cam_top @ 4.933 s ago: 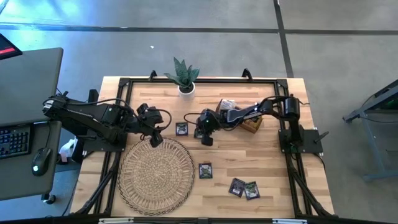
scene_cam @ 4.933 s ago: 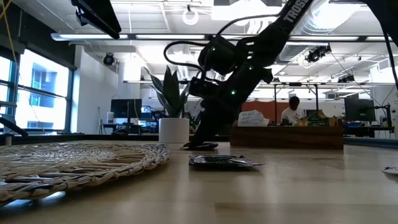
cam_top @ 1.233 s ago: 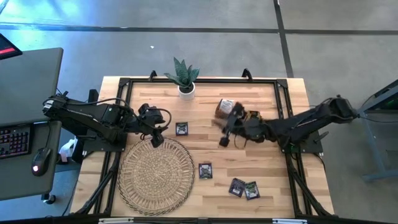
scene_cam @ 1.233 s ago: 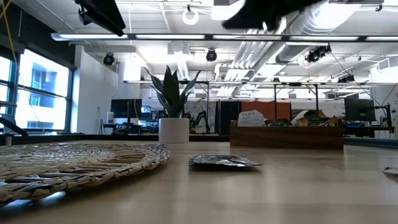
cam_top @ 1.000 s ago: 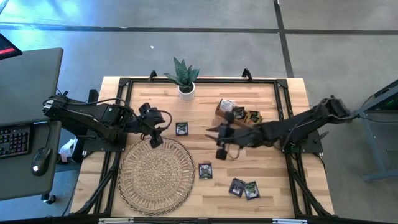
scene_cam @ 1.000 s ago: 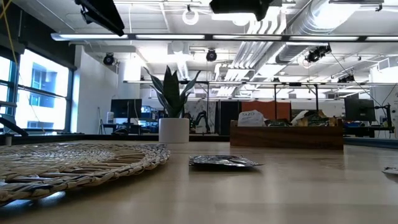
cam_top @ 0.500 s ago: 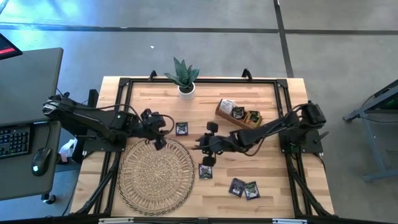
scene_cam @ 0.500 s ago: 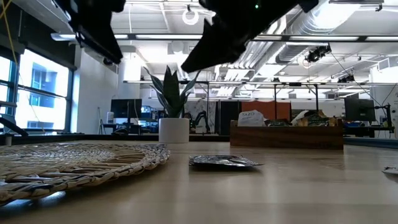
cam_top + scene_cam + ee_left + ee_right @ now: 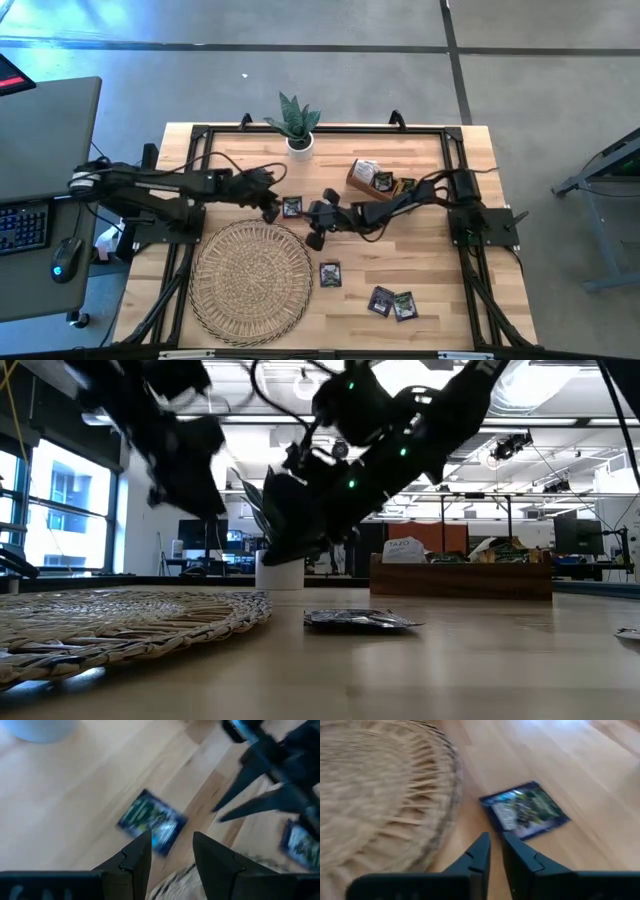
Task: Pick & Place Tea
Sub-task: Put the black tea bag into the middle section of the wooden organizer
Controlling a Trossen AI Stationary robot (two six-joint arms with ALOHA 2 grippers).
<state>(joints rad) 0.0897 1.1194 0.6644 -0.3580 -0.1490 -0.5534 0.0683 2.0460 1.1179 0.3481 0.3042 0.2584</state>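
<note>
Several dark tea sachets lie flat on the wooden table. One sachet [image 9: 292,207] lies near the mat's far edge, another sachet [image 9: 330,273] at the mat's right, and two more [image 9: 391,302] near the front. My left gripper [image 9: 271,206] hovers open just left of the far sachet [image 9: 152,822]. My right gripper [image 9: 315,236] hangs low to the right of that same sachet [image 9: 525,815], at the mat's rim. Its fingers [image 9: 482,851] leave only a narrow gap with nothing between them.
A big round woven mat [image 9: 250,283] covers the near left of the table. A brown wooden tray [image 9: 385,185] with sachets in it stands at the far right. A potted plant [image 9: 298,128] stands at the far edge. The two grippers are close together.
My right gripper has swung from beside the tray toward the table's left and up, to the mat's far right rim. My left gripper has gone down and toward the table's right, up to the far sachet. One sachet has gone from the table into the tray.
</note>
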